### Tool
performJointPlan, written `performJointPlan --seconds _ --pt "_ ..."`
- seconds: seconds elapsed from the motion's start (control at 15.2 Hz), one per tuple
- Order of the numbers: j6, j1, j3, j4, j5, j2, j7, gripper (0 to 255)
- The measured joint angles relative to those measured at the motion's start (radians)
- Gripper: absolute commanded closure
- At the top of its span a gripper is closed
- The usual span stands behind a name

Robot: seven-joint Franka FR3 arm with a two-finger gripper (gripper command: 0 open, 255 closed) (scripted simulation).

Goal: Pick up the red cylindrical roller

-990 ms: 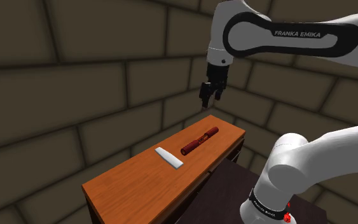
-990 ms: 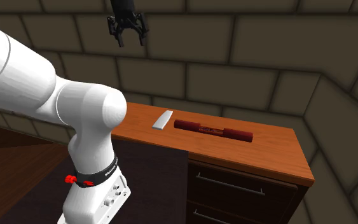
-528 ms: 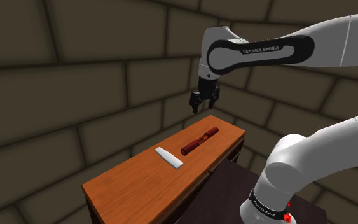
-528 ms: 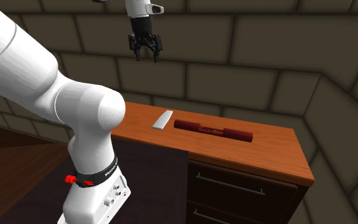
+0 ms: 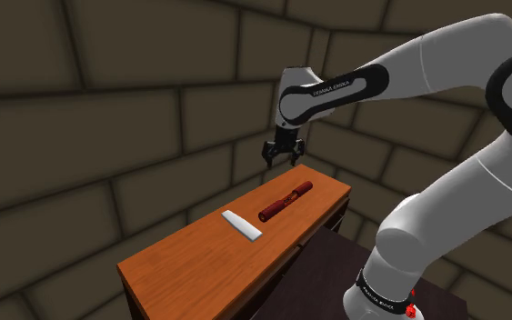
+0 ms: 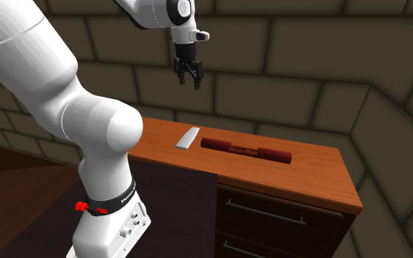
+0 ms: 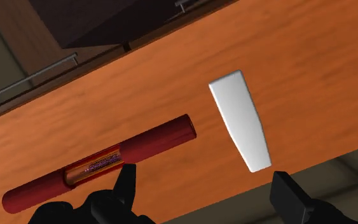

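Shoulder view puts the black two-finger end effector in the air above the far end of the brown wooden desk, fingers spread wide and holding nothing. The dark red cylindrical roller lies flat on the desk below it, well apart, near a flat white slab. In the wrist view its long axis runs nearly along the finger-to-finger line, offset toward one finger. The descent probably needs a sideways shift and a wrist turn.

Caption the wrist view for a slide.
Open gripper hovers over a wooden table bearing a red roller and a white wedge, lying apart.
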Motion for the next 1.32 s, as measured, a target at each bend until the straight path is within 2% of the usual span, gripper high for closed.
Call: performJointPlan --seconds 0.73,1.32 --pt "0.303 -0.101 -0.076 0.054 0.039 0.343 0.182 0" --pt "0.495 -0.183 -0.133 0.164 0.166 0.639 0.251 0"
